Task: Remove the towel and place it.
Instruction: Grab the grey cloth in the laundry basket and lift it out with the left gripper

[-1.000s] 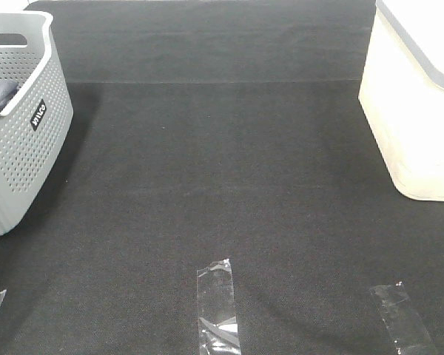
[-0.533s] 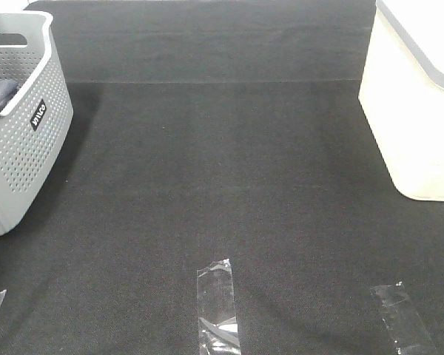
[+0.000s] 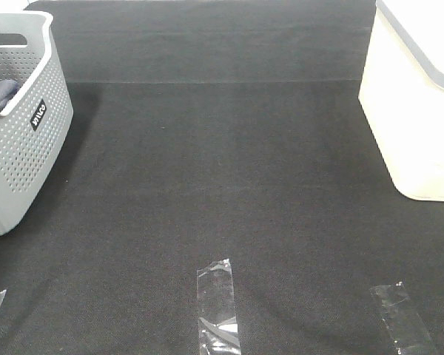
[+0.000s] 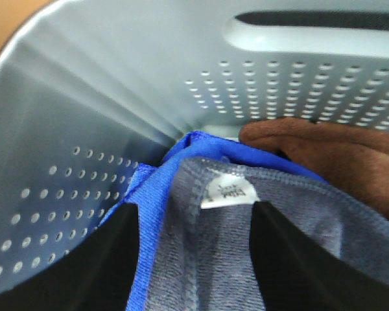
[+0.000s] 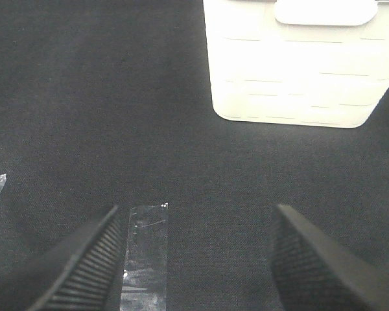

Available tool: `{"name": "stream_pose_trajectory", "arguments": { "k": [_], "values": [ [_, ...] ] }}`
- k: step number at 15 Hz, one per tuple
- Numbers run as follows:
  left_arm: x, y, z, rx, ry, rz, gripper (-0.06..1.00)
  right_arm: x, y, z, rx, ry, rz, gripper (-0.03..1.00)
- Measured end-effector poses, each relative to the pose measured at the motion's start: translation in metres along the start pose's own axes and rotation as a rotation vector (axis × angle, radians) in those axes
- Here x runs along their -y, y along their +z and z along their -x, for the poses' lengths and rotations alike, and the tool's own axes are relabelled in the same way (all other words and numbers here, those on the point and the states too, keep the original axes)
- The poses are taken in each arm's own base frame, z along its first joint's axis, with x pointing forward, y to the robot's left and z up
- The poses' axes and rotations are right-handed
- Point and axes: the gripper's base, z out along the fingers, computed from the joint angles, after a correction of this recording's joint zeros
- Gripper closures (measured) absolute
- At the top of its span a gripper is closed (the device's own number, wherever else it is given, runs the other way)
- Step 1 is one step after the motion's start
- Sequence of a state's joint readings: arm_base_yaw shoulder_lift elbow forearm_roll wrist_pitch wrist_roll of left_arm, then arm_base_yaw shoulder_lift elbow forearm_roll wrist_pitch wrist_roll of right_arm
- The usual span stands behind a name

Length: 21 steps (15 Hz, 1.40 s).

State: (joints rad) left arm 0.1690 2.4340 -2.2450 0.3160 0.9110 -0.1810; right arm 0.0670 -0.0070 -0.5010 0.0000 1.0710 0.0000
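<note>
Towel in basket, left pincer open around it

Slate-grey towel lies inside grey perforated basket, at the desk's left edge in the high view. Stitched hem and small white label face the left wrist camera. Bright blue cloth sits just beside the towel, touching it, against the basket wall. Brown cloth lies on the other side, next to the towel. Left pincer is down in the basket with jaws spread, one dark finger on each side of the towel's hemmed end. Towel runs flat between them, not pinched. Cannot tell whether the pads touch fabric.

Right pincer is open, nothing between its ribbed fingers. It hangs over the black desk, a clear tape strip below it near one finger. White bin stands well apart from it, at the desk's right side.

High view: neither pincer clearly shows. Only a bit of towel is visible over the basket rim. Three tape strips along the near desk edge.
</note>
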Motion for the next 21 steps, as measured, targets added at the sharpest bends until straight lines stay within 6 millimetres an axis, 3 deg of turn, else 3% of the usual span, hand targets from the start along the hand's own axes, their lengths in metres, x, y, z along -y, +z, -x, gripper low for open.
{"name": "stream_pose_trajectory", "arguments": {
  "k": [4,12,16,18,21],
  "values": [
    [0.001,0.009,-0.003,-0.007,0.018,0.015,0.48,0.000,0.000,0.000,0.000,0.000,0.000,0.34],
    [0.002,0.015,-0.007,-0.026,0.046,0.023,0.94,0.000,0.000,0.000,0.000,0.000,0.000,0.34],
    [0.001,0.012,-0.007,-0.038,0.045,0.026,0.94,0.000,0.000,0.000,0.000,0.000,0.000,0.34],
    [-0.003,0.000,-0.002,-0.025,0.038,0.029,0.94,0.000,0.000,0.000,0.000,0.000,0.000,0.34],
    [-0.011,-0.049,0.017,0.060,0.036,0.016,0.94,0.000,0.000,0.000,0.000,0.000,0.000,0.34]
  ]
}}
